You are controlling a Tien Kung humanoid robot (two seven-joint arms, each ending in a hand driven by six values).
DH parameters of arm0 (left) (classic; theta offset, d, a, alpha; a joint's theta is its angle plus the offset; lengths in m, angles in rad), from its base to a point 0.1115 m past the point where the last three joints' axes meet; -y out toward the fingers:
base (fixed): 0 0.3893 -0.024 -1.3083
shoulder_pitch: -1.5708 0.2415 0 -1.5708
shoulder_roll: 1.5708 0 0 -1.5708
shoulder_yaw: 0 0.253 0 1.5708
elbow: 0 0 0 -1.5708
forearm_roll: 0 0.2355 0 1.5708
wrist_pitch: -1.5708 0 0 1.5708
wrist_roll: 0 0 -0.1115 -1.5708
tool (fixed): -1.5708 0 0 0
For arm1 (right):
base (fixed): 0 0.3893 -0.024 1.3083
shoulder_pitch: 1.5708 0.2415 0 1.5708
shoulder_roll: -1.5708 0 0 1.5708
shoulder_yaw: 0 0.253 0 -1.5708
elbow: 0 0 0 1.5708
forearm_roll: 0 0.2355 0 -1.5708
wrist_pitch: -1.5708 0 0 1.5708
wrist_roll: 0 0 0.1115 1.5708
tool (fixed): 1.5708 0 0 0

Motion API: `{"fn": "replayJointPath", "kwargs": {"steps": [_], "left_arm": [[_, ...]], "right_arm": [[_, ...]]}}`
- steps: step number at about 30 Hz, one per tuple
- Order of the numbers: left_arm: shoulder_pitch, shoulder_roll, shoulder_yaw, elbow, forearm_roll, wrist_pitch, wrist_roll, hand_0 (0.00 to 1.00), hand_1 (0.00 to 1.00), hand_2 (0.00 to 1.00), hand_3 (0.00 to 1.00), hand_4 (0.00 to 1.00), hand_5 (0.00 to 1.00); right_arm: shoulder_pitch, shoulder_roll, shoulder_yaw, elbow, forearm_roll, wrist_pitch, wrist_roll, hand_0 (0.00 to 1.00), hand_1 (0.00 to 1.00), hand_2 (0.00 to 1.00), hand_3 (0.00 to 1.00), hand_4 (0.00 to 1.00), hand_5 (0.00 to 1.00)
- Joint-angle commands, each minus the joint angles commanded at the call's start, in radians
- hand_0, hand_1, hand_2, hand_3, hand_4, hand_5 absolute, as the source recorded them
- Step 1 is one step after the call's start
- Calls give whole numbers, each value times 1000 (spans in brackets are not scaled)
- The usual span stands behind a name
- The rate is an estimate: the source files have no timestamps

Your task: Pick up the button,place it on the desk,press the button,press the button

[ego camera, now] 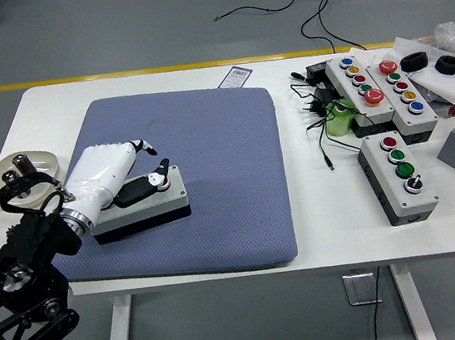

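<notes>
left hand [115, 175]: a glossy white shell with black finger segments, lying over the left part of the button box near the worktop's left edge; the fingers are reaching loosely across the lid rather than gripping, with one fingertip [151, 151] lifting off the box.
button box [144, 207]: a rectangular grey plastic case with a dark base, sitting flat on the mat toward the front left of the worktop; a red button [163, 177] is showing at its right end, just beside the thumb.
mat [210, 164]: a blue-grey pad with a fine woven texture and rounded corners, covering the middle of the white table [320, 233].
dish [10, 173]: a shallow pale oval at the left edge, holding small dark cylinders, partly hidden by the arm.
other boxes: one grey box [398, 177] with red, green and black controls is lying near the front right; two longer ones [380, 87] with rows of coloured buttons are resting toward the back right corner.
cables [322, 120]: thin black leads are tangling beside a green object [339, 118].
</notes>
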Motion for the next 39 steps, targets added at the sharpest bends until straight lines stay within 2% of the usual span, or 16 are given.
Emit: {"fn": "replayJointPath", "kwargs": {"steps": [1, 3, 6, 7, 8, 9, 12, 13, 16, 18, 19, 22, 24, 25, 33, 39], "left_arm": [[2, -1, -12, -3, -9, 31, -11, 2, 2, 2, 674, 587, 998], [5, -3, -45, -2, -49, 103, -38, 2, 2, 2, 674, 587, 998], [13, -11, -95, 14, -151, 200, -101, 2, 2, 2, 674, 587, 998], [15, -14, -109, 23, -190, 226, -135, 90, 149, 193, 856, 621, 998], [17, -18, -123, 36, -235, 247, -175, 90, 149, 193, 856, 621, 998], [19, -22, -133, 48, -274, 250, -214, 90, 149, 193, 856, 621, 998], [17, -35, -163, 110, -404, 198, -343, 90, 149, 193, 856, 621, 998], [16, -39, -170, 133, -450, 181, -389, 517, 652, 714, 946, 602, 998], [21, -47, -188, 187, -573, 129, -505, 517, 652, 714, 946, 602, 998], [28, -50, -200, 216, -658, 88, -565, 517, 652, 714, 946, 602, 998], [31, -51, -205, 230, -703, 61, -580, 716, 799, 847, 938, 595, 998], [34, -56, -210, 268, -825, 1, -602, 716, 799, 847, 938, 595, 998], [33, -57, -208, 289, -909, -24, -615, 716, 799, 847, 938, 595, 998], [31, -58, -207, 298, -948, -27, -621, 802, 862, 946, 983, 599, 998], [19, -58, -217, 342, -1286, -46, -631, 834, 886, 967, 988, 611, 998], [12, -71, -226, 399, -1526, -47, -628, 824, 877, 971, 993, 612, 998]], "right_arm": [[0, 0, 0, 0, 0, 0, 0, 533, 641, 689, 612, 284, 118], [-1, 1, 0, 0, -1, 0, 0, 533, 641, 689, 612, 284, 118], [-1, 1, 0, 0, 0, 0, 0, 533, 641, 689, 612, 284, 118], [-2, 1, 0, 0, 0, 0, -1, 533, 641, 689, 612, 283, 118], [-2, 2, -1, 0, 1, 0, -1, 533, 641, 689, 612, 283, 118], [-3, 2, -1, 0, 2, 0, -1, 533, 641, 689, 612, 283, 118], [-4, 2, -3, 0, 3, 0, -2, 533, 641, 689, 612, 283, 118], [-5, 2, -4, 0, 3, 0, -2, 533, 642, 689, 612, 283, 119], [-6, 2, -4, 0, 3, -1, -3, 533, 642, 689, 612, 283, 119], [-8, 2, -4, 0, 4, -1, -3, 533, 642, 689, 612, 283, 119], [-8, 2, -3, 0, 4, -1, -3, 532, 641, 689, 612, 283, 119], [-9, 2, -3, 0, 3, -1, -4, 532, 641, 689, 612, 283, 119], [-10, 2, -3, 0, 3, -1, -5, 532, 641, 689, 612, 283, 119], [-10, 2, -3, 0, 3, -1, -5, 532, 641, 689, 612, 283, 117], [-13, 2, -2, 0, 0, 0, -6, 532, 641, 689, 612, 283, 118], [-14, 2, -7, 0, -1, 0, -6, 532, 642, 689, 612, 283, 118]]}}
